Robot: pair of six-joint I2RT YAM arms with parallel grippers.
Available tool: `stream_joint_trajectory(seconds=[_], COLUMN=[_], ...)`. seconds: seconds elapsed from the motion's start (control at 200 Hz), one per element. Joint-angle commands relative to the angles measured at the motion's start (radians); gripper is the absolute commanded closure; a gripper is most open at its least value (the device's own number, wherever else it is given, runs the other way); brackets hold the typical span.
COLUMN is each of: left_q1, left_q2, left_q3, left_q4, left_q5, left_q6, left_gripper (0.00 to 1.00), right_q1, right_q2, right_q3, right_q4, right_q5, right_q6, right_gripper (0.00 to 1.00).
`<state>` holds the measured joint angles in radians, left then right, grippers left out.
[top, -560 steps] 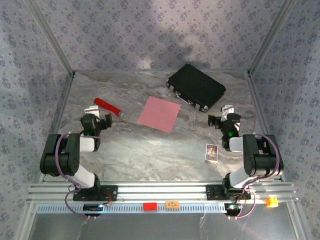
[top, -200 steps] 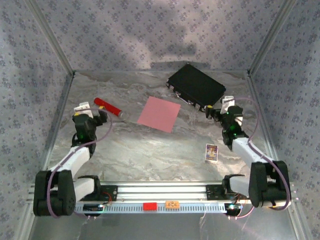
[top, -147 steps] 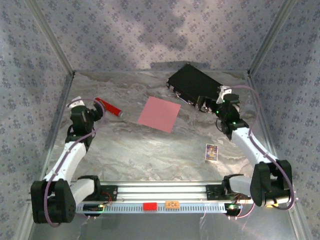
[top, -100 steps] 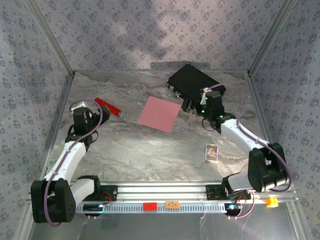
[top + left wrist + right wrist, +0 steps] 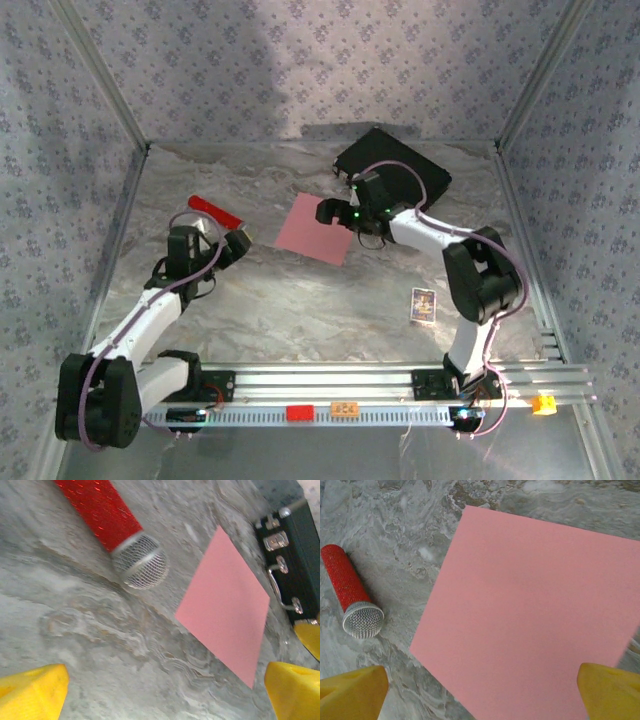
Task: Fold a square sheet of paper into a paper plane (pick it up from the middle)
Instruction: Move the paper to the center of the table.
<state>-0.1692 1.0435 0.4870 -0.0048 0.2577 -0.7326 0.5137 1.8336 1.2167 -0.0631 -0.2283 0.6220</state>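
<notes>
- The square sheet of paper (image 5: 318, 228) lay flat on the table (image 5: 300, 310), toward the far side, between the red microphone (image 5: 213, 210) on its left and the black case (image 5: 400, 170) to its far right.
- The right gripper (image 5: 480, 695) hovered over the sheet, fingers spread and empty. Closing on thin, flat paper could merely skid (or crumple it off-centre).
- The left gripper (image 5: 228, 245), likewise spread and empty, sat beside the microphone. A rightward sweep might roll it onto the sheet, though the gap was hard to judge.
</notes>
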Motion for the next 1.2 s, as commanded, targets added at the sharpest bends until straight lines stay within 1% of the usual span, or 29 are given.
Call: stream_joint_trajectory(seconds=[0.0, 0.06, 0.135, 0.34, 0.515, 0.705, 0.72, 0.84, 0.895, 1.004, 1.094, 1.194], left_q1=[-0.05, -0.075, -0.093, -0.104, -0.105, -0.107, -0.107, -0.107, -0.107, -0.106, -0.107, -0.106], left_q2=[0.004, 0.007, 0.004, -0.021, -0.062, -0.106, -0.107, -0.112, -0.114, -0.128, -0.148, -0.169], left_q3=[0.03, 0.033, 0.032, 0.025, 0.029, 0.013, 0.012, 0.02, 0.028, 0.036, 0.039, 0.033], left_q4=[0.013, 0.011, 0.009, 0.002, -0.04, -0.059, -0.06, -0.082, -0.099, -0.126, -0.15, -0.153], left_q5=[0.04, 0.037, 0.03, 0.024, 0.025, 0.021, 0.021, 0.015, 0.015, 0.004, -0.026, -0.034], left_q6=[0.024, 0.026, 0.021, 0.024, 0.047, 0.051, 0.052, 0.06, 0.069, 0.085, 0.094, 0.099], left_gripper=[0.0, 0.0, 0.0, 0.0, 0.0, 0.0, 0.0, 0.0, 0.0, 0.0, 0.0, 0.0], right_q1=[0.018, 0.023, 0.026, 0.038, 0.042, 0.056, 0.058, 0.083, 0.095, 0.135, 0.182, 0.217], right_q2=[0.067, 0.103, 0.145, 0.215, 0.216, 0.179, 0.174, 0.13, 0.109, 0.058, 0.013, -0.033], right_q3=[0.077, 0.101, 0.134, 0.179, 0.132, 0.04, 0.032, -0.016, -0.074, -0.13, -0.174, -0.215], right_q4=[-0.046, -0.049, -0.064, -0.116, -0.161, -0.181, -0.186, -0.207, -0.227, -0.271, -0.305, -0.322], right_q5=[-0.025, -0.045, -0.081, -0.14, -0.149, -0.172, -0.175, -0.187, -0.186, -0.167, -0.161, -0.148], right_q6=[0.048, 0.06, 0.065, 0.055, 0.032, 0.015, -0.02, -0.078, -0.111, -0.183, -0.245, -0.259], right_gripper=[0.02, 0.02, 0.04, 0.05, 0.05, 0.05, 0.06, 0.06, 0.06, 0.07, 0.07, 0.07])
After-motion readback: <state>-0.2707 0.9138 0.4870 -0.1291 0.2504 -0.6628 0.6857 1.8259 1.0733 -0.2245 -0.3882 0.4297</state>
